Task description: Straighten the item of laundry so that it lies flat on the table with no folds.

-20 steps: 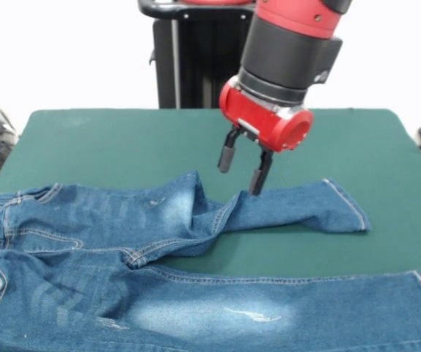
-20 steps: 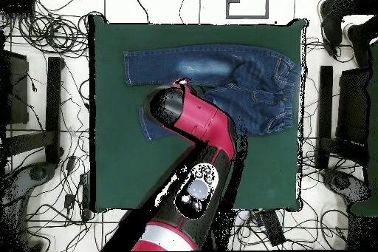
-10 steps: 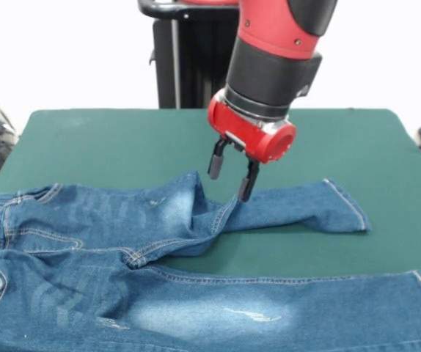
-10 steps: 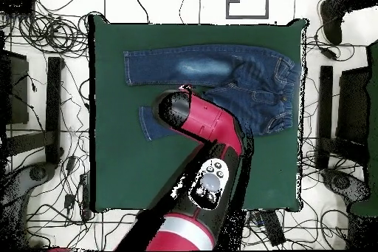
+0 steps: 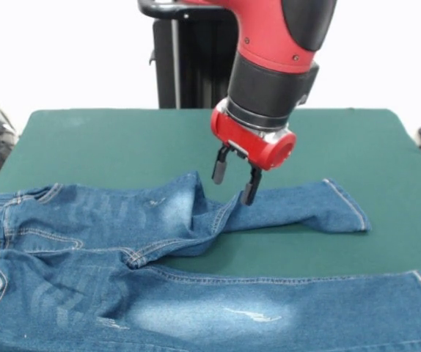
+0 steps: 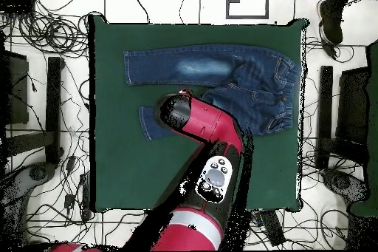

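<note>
The blue denim jeans (image 5: 122, 249) lie on the dark green table (image 5: 108, 139). One leg stretches flat along the near edge with a pale faded patch. The other leg (image 5: 298, 209) is folded at the knee, with a raised crease (image 5: 203, 213) in the middle. My gripper (image 5: 234, 180) hangs open just above that fold, its fingers (image 5: 249, 192) close over the denim and nothing between them. In the overhead view the jeans (image 6: 221, 72) show at the top of the table (image 6: 118, 168), and the arm (image 6: 196, 120) hides the gripper and most of the folded leg.
Cables and stands (image 6: 44, 79) lie on the floor round the table. A person's leg and shoe (image 6: 336, 12) show at the top right of the overhead view. Bare green cloth (image 5: 86, 147) stretches behind the jeans.
The gripper has shifted left along the folded leg, from nearer the hem toward the crease, and stays open. The jeans have not moved.
</note>
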`<action>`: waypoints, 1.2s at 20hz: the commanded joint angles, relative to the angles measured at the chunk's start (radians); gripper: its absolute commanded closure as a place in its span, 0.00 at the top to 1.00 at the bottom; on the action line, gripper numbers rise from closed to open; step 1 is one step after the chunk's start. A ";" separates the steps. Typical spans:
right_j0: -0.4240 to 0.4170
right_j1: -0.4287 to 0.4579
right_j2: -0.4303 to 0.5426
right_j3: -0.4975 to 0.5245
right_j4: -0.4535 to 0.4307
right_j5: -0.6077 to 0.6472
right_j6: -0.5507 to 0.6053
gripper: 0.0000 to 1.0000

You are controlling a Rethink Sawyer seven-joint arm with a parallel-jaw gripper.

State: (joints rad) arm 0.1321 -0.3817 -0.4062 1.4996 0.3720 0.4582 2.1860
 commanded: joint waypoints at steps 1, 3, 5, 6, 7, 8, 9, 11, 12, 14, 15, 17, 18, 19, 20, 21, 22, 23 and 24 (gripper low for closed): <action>-0.014 -0.012 0.181 0.087 -0.049 0.046 0.023 1.00; -0.017 -0.020 0.188 0.096 -0.055 0.040 0.025 1.00; -0.026 -0.025 0.201 0.109 -0.063 0.029 0.023 1.00; -0.028 -0.025 0.203 0.111 -0.068 0.024 0.024 1.00; -0.032 -0.022 0.208 0.111 -0.072 0.019 0.025 1.00; -0.035 -0.021 0.212 0.113 -0.077 0.012 0.027 1.00; -0.036 -0.019 0.213 0.112 -0.081 0.012 0.029 1.00; -0.039 -0.017 0.218 0.111 -0.088 0.005 0.033 1.00; -0.040 -0.015 0.221 0.110 -0.092 0.003 0.035 1.00; -0.039 -0.008 0.221 0.107 -0.100 -0.006 0.046 1.00; -0.042 -0.004 0.223 0.106 -0.103 -0.012 0.051 1.00; -0.047 0.006 0.228 0.108 -0.113 -0.035 0.052 1.00; -0.053 0.013 0.231 0.109 -0.120 -0.053 0.051 1.00; -0.063 0.019 0.242 0.113 -0.124 -0.069 0.046 1.00; -0.066 0.025 0.244 0.113 -0.130 -0.083 0.048 1.00; -0.070 0.034 0.245 0.107 -0.133 -0.090 0.049 1.00; -0.068 0.039 0.244 0.103 -0.135 -0.096 0.054 1.00; -0.071 0.042 0.249 0.101 -0.138 -0.101 0.056 1.00; -0.071 0.045 0.251 0.099 -0.139 -0.108 0.061 1.00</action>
State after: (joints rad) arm 0.0701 -0.4181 -0.2918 1.5325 0.2711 0.4232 2.1860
